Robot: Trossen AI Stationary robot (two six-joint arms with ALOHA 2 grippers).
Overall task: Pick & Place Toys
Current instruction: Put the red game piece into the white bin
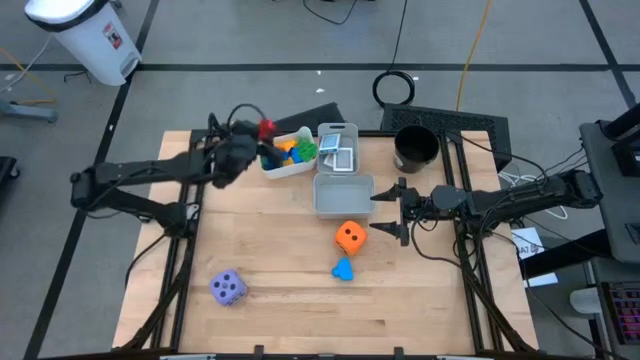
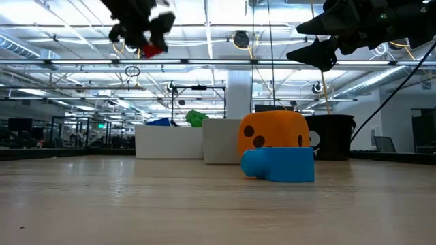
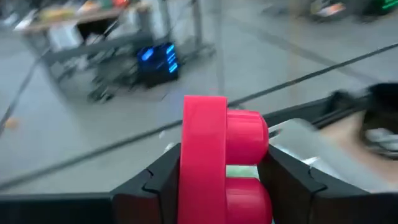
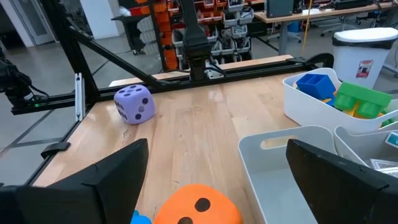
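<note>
In the middle of the high view the orange die (image 1: 349, 236) sits on the wooden table (image 1: 280, 300) just below the empty grey bin (image 1: 342, 195), with the right gripper (image 1: 392, 212) beside it, jaws spread wide and holding nothing; the die looks light and perhaps soft, best taken across two flat faces. The purple die (image 1: 228, 288) lies at lower left and the small blue block (image 1: 343, 269) just under the orange die. At upper left the left gripper (image 1: 262, 140) holds a red block (image 1: 266, 127) by its flat sides, jaws partly closed, above the left end of the white bin (image 1: 290, 167) of blocks; rigid and smooth, it may slip.
</note>
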